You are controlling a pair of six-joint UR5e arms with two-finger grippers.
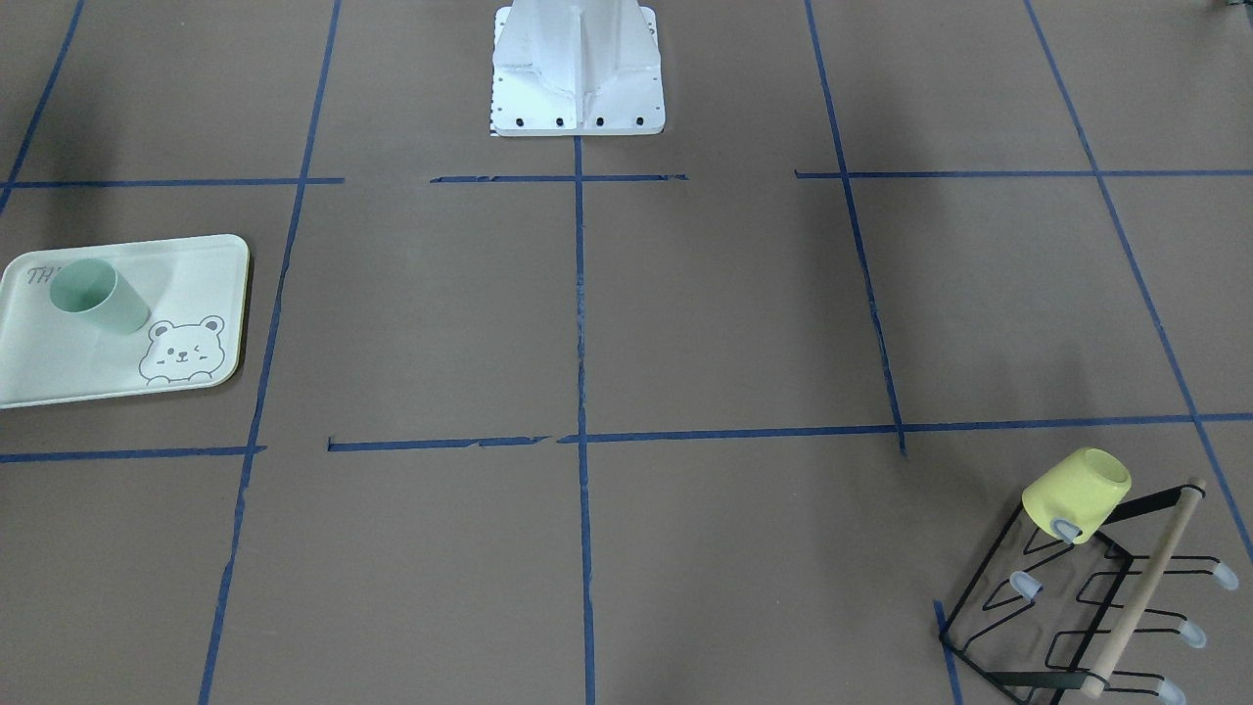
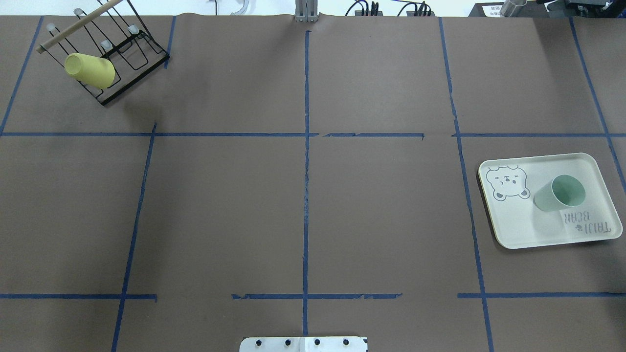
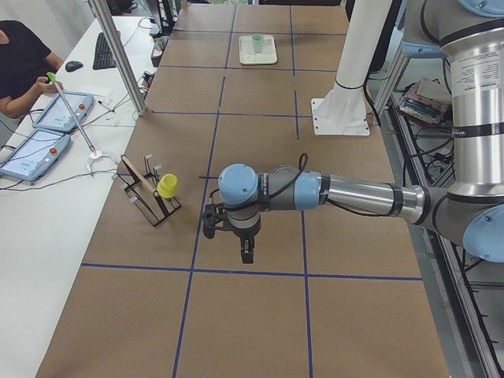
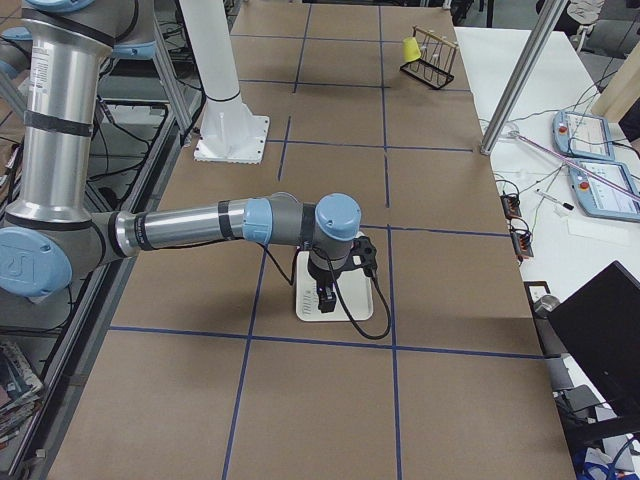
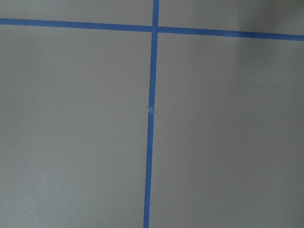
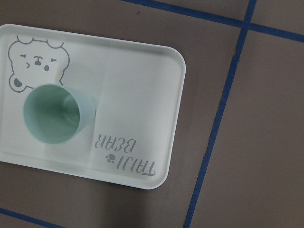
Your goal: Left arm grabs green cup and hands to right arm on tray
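Green cup (image 2: 560,193) stands upright on the tray (image 2: 525,230), beside the bear drawing (image 2: 508,182). My right gripper (image 4: 325,298) hangs above the tray, my left gripper (image 3: 246,250) over the desk (image 3: 260,315); I cannot tell how far either is open.

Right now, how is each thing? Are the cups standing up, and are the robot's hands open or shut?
green cup: upright on the tray, mouth up, empty.
tray: flat on the table, holding only the green cup.
yellow cup: tilted on the rack.
rack: standing on the table, other pegs bare.
left gripper: above bare table; open or shut, cannot tell.
right gripper: above the tray; open or shut, cannot tell.
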